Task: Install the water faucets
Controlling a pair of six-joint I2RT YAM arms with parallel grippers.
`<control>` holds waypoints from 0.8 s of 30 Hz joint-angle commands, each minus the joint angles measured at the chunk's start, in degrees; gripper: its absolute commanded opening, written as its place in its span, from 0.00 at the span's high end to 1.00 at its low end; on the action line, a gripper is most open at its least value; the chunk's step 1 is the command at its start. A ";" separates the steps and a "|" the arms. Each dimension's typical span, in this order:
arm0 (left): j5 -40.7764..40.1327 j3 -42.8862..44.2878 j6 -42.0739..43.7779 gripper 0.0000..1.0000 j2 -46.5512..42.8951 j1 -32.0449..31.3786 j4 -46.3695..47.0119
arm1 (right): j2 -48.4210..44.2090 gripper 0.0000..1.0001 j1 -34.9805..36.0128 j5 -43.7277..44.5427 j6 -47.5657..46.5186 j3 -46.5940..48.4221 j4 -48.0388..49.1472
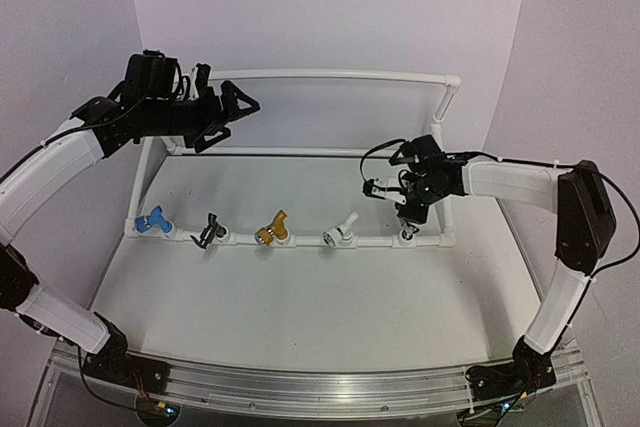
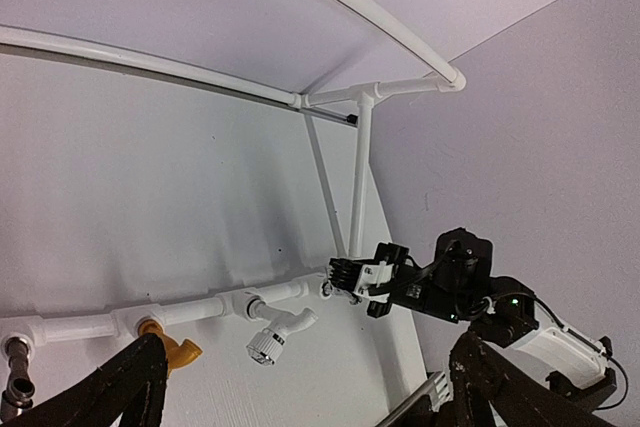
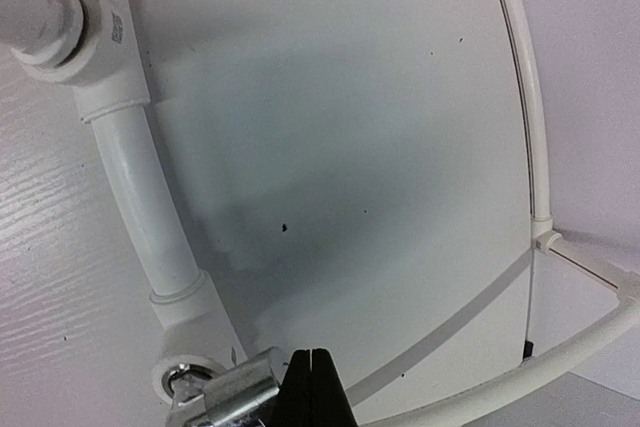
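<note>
Top external: white table [image 1: 300, 292], lilac walls [image 1: 330, 7]; left tool [image 1: 230, 115] wide, right tool [image 1: 407, 217] tight together

Bright, even light w/ soft shadows on table [image 3: 330, 147], fisheye bend at edges, near parts blurry.

Looking like a robotics lab test cell rather than a home or shop. Sitting boxed in by plain pale backdrop walls [image 1: 330, 7] on three sides, over a bare white table [image 1: 300, 297]. Carrying a left arm [image 1: 55, 167] and a right arm [image 1: 520, 182], both trailing exposed cables, bolted to an aluminium rail [image 1: 330, 387] at the near edge. Displaying a white pipe frame [image 1: 330, 75] (free-standing on the tabletop) as the work fixture.
</note>
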 commanded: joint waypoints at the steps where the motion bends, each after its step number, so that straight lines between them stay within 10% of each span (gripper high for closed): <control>1: 1.03 2.25 1.35 0.02 0.43 0.51 1.72 | -1.79 1.00 -2.19 -1.48 -0.18 0.87 -13.44; 10: 0.74 2.09 1.37 0.02 -0.17 0.65 1.49 | -2.25 0.47 -2.32 -11.15 14.34 12.42 -21.62; 24: -0.48 0.19 0.55 0.02 -2.16 0.66 1.69 | -3.41 0.23 -2.49 -4.07 47.71 9.83 -22.51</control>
